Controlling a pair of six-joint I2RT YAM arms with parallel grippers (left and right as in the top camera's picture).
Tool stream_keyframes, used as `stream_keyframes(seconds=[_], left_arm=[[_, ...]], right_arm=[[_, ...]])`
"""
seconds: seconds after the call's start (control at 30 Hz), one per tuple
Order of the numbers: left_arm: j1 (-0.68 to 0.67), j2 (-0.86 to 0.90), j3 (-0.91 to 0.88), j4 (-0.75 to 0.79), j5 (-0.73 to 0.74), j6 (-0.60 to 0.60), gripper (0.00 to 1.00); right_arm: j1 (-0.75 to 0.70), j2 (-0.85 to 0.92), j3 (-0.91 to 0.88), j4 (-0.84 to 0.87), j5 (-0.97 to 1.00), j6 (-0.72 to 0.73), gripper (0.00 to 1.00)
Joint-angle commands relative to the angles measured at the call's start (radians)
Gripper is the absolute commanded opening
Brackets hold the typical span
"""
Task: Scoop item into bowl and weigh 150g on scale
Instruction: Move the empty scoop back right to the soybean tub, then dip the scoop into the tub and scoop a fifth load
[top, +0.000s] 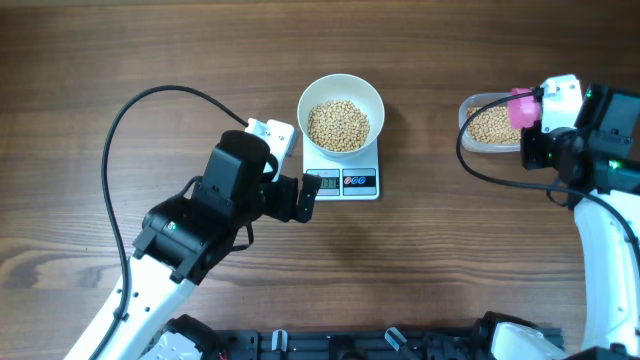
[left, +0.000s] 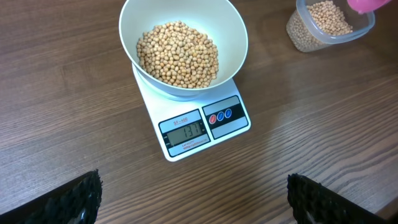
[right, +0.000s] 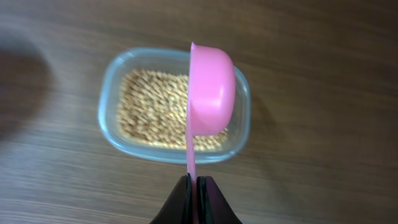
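1. Right wrist view: your right gripper (right: 193, 186) is clamped on the handle of the pink scoop (right: 211, 93). The handle points straight away from the fingers, and the cup is tipped on edge over the clear tub (right: 107, 93) of soybeans (right: 149, 109).
2. The white bowl (top: 308, 95), partly filled, sits on the scale (top: 345, 183) at the middle of the table (top: 100, 60), well to the scoop's left.
3. Your left gripper (left: 196, 199) stands wide apart just before the scale. It is nearer but empty, so the right arm likely carries.
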Motion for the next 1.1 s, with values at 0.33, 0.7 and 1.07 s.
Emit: stream_keyframes(seconds=[0.33, 0.7, 1.07], left_arm=[[0.004, 0.004, 0.005, 0.002, 0.008, -0.009, 1.0], [0.004, 0.004, 0.005, 0.002, 0.008, -0.009, 1.0], [0.004, 0.004, 0.005, 0.002, 0.008, -0.009, 1.0]], right_arm=[[0.005, 0.117, -0.012, 0.014, 0.109, -0.121, 0.04], [0.122, 0.231, -0.012, -0.01, 0.127, -0.119, 0.04], [0.132, 0.248, -0.012, -0.045, -0.01, 0.032, 0.04]])
